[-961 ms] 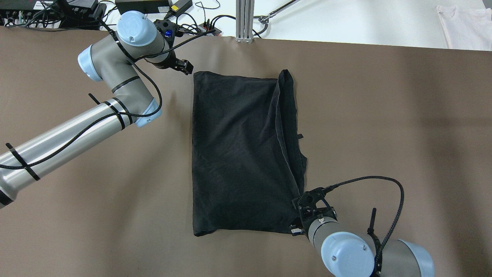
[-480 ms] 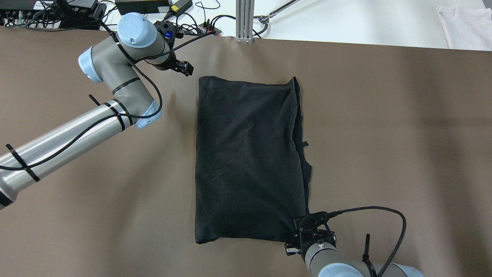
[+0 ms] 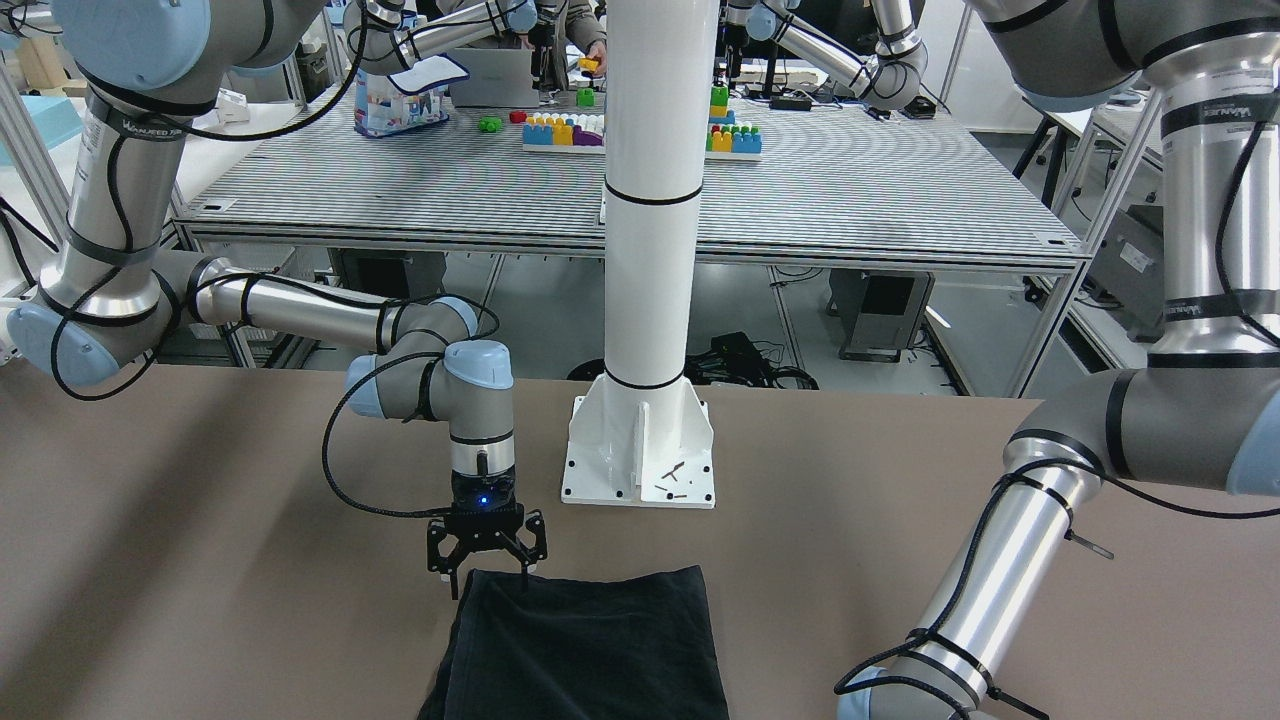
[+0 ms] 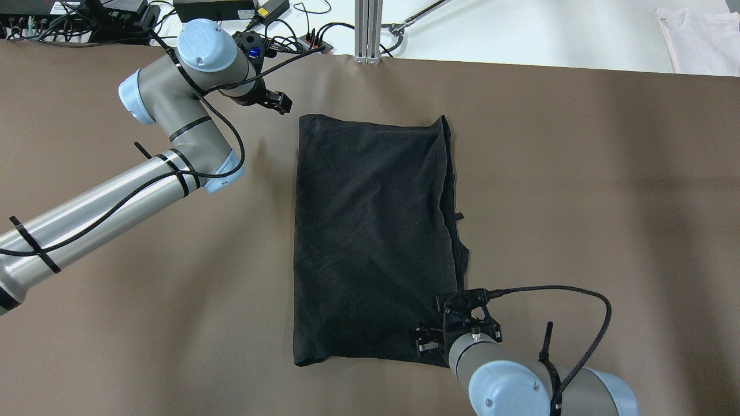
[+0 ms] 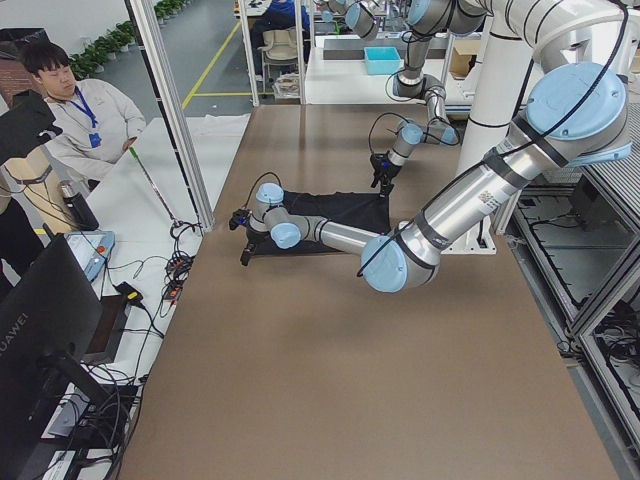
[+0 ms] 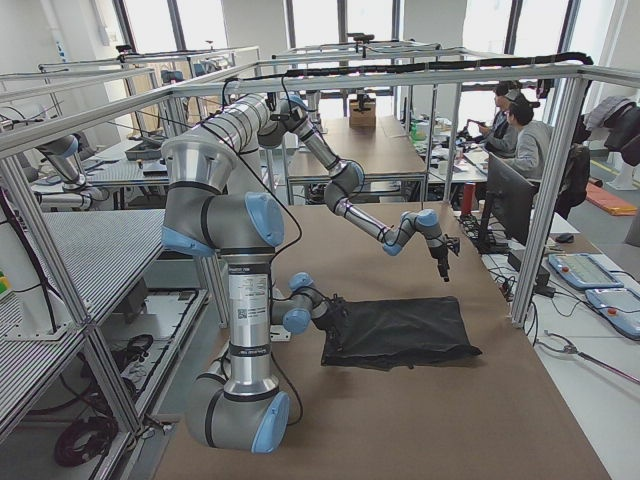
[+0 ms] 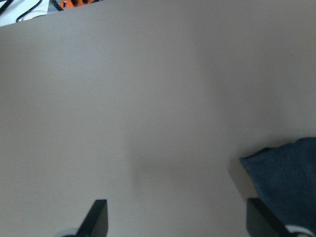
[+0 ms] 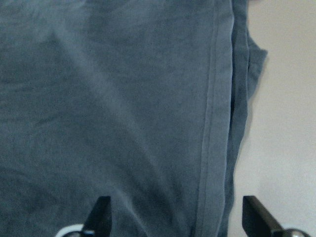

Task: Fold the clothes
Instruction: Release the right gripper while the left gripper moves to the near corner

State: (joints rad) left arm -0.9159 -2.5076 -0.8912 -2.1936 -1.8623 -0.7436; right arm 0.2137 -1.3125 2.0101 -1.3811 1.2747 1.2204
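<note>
The clothes (image 4: 370,242) are one black piece lying flat, folded into a rectangle, on the brown table (image 4: 578,202). They also show in the front view (image 3: 590,640). My right gripper (image 4: 439,341) hovers open and empty over the cloth's corner nearest the robot on the right; the front view shows the right gripper (image 3: 487,572) with its fingers spread. The right wrist view shows the cloth (image 8: 123,98) and its hem between the open fingers (image 8: 101,215). My left gripper (image 4: 278,104) is open and empty just beside the far left corner, which shows in its wrist view (image 7: 286,168).
A white pillar on a base plate (image 3: 640,450) stands at the robot's side of the table. Cables and power bricks (image 4: 231,11) and an aluminium post (image 4: 368,29) line the far edge. A white garment (image 4: 699,34) lies beyond the table. Operators (image 5: 80,120) stand off the table's end.
The cloth's raised right layer came down flat as my right gripper drew it toward the robot. The gripper then let go and moved back over the corner. The left arm barely moved.
</note>
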